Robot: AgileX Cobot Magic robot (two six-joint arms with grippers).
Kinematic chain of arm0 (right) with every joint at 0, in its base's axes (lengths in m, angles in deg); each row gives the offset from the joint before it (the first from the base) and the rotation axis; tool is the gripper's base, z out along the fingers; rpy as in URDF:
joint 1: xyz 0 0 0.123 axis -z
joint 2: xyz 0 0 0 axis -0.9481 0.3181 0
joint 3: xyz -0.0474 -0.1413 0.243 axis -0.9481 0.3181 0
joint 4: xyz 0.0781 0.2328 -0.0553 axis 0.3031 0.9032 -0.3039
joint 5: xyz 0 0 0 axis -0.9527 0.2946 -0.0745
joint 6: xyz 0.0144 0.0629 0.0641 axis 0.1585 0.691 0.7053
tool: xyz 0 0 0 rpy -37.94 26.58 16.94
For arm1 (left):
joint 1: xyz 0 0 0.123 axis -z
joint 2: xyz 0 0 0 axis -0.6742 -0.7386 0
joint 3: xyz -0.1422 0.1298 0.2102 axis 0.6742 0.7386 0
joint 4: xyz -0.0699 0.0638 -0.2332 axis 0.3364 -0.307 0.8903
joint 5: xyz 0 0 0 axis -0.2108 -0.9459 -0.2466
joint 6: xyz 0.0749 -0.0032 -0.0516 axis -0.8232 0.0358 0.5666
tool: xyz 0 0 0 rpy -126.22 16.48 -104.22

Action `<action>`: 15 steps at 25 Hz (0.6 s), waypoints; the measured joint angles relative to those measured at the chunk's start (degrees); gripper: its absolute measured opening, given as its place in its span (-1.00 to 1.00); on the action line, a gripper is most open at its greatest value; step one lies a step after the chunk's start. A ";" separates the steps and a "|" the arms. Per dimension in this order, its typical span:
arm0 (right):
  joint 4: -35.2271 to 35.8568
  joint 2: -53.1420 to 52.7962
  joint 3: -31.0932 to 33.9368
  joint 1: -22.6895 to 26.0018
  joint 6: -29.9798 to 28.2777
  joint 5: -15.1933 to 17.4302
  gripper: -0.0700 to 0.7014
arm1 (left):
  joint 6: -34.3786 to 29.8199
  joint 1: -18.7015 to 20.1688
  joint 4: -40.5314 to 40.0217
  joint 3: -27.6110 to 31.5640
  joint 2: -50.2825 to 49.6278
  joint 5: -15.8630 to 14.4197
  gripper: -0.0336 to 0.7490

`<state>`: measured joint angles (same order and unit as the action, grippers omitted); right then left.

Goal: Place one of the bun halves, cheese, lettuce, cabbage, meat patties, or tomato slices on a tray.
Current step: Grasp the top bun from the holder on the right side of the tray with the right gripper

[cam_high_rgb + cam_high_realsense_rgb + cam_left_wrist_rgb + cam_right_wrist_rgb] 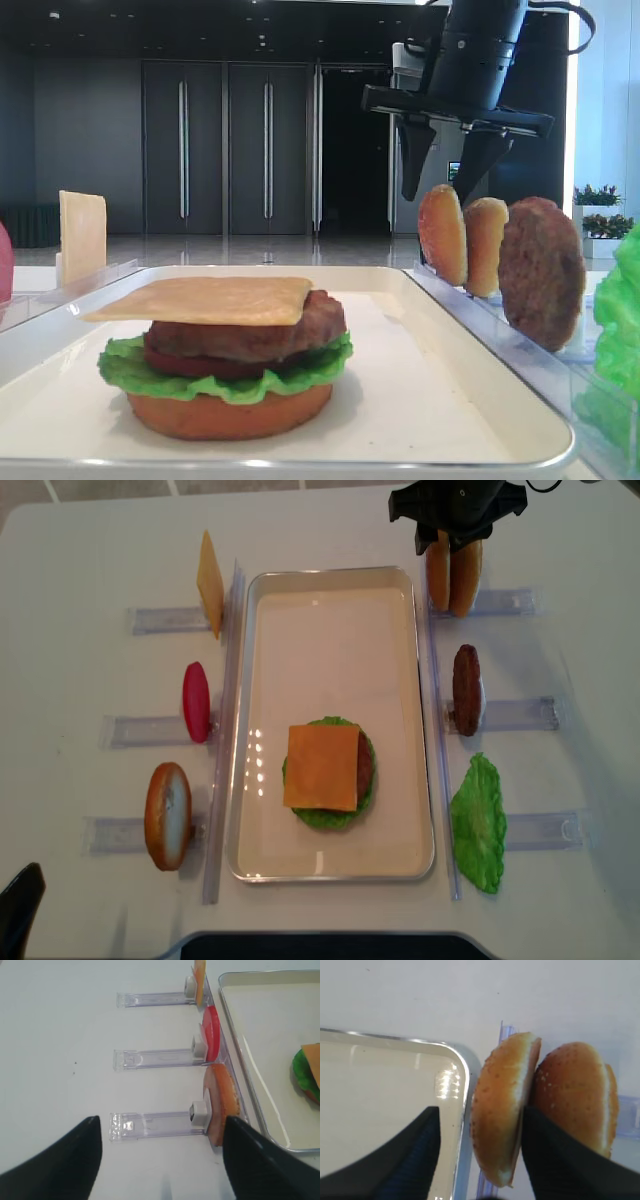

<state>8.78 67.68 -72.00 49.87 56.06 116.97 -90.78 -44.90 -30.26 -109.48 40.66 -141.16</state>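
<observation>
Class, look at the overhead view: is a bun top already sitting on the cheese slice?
No, the cheese slice is bare on top.

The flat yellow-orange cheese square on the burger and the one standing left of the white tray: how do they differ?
The cheese square on the burger lies flat atop the brown meat patty, inside the white tray. The standing cheese square is upright on edge outside the tray, alone in a clear plastic rack. Both are thin, pale yellow-orange squares.

Golden-tan speckled bun halves (505,1105), green lettuce (478,823), dark-brown meat patties (466,688), white tray (330,610).
</observation>
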 joint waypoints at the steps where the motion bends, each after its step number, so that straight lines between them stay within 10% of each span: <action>1: -0.05 0.28 0.00 0.00 0.00 0.00 0.17 | 0.00 0.00 0.00 0.00 0.00 0.00 0.55; 15: -1.98 1.22 0.00 -0.08 0.05 -0.36 -0.21 | -0.05 0.00 0.00 0.00 0.00 0.00 0.55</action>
<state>6.80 68.89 -72.00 49.79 56.11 116.61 -90.83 -44.90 -30.26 -109.48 40.66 -141.16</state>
